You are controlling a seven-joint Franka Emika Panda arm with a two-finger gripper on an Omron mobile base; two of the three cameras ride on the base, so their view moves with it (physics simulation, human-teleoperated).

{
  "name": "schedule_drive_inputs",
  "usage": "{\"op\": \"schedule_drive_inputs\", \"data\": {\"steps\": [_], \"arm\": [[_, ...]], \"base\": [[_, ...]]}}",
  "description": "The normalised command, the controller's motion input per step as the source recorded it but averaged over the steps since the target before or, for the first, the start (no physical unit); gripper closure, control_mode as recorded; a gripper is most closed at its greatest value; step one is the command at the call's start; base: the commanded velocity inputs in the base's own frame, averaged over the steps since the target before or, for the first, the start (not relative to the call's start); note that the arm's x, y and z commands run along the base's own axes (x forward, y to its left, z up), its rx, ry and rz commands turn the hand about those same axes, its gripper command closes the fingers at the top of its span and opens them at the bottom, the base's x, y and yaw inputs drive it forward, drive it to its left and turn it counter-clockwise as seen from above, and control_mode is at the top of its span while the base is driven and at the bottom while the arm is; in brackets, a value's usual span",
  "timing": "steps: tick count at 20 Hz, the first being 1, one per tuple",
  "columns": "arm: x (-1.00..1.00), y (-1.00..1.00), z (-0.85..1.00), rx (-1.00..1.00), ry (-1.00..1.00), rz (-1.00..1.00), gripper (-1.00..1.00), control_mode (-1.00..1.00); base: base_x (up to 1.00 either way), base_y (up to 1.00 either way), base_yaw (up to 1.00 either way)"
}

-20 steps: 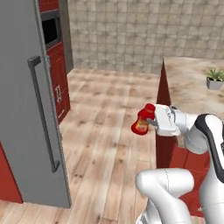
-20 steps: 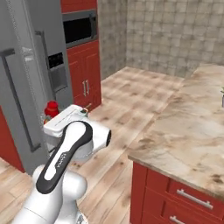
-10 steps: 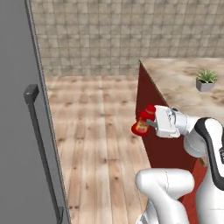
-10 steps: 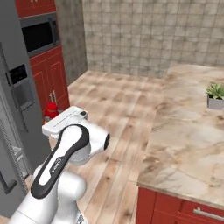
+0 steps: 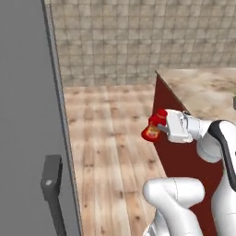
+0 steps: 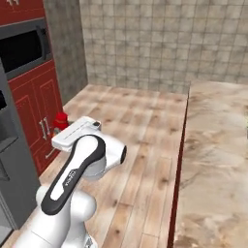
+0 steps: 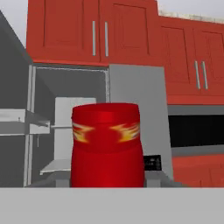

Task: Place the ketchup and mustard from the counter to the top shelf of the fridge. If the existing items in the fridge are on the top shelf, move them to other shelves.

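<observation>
The tool (image 5: 159, 128) is clamped on the ketchup (image 5: 153, 127), held in mid-air over the floor beside the bench (image 5: 203, 87), so the carry to the fridge (image 7: 87, 109) is under way, and next comes reaching its top shelf.

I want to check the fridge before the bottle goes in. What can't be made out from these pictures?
- Fridge shelves, hand view: the ketchup held close to the camera hides the middle; any items on them can't be made out.
- Gripper fingers, left base view: partly hidden against the bottle.
- Ketchup, right base view: the arm covers all but its top.
- Fridge handle, left base view: cut off by the bottom edge.
</observation>
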Motion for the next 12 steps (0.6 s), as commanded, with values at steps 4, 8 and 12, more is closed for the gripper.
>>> {"op": "schedule_drive_inputs", "data": {"steps": [4, 8, 12], "arm": [[0.00, 0.00, 0.00, 0.00, 0.00, 0.00, 1.00, 1.00], [0.00, 0.00, 0.00, 0.00, 0.00, 0.00, 1.00, 1.00], [0.00, 0.00, 0.00, 0.00, 0.00, 0.00, 1.00, 1.00]], "base": [[1.00, 0.45, -0.09], [1.00, 0.21, -0.05], [1.00, 0.06, 0.00]]}}
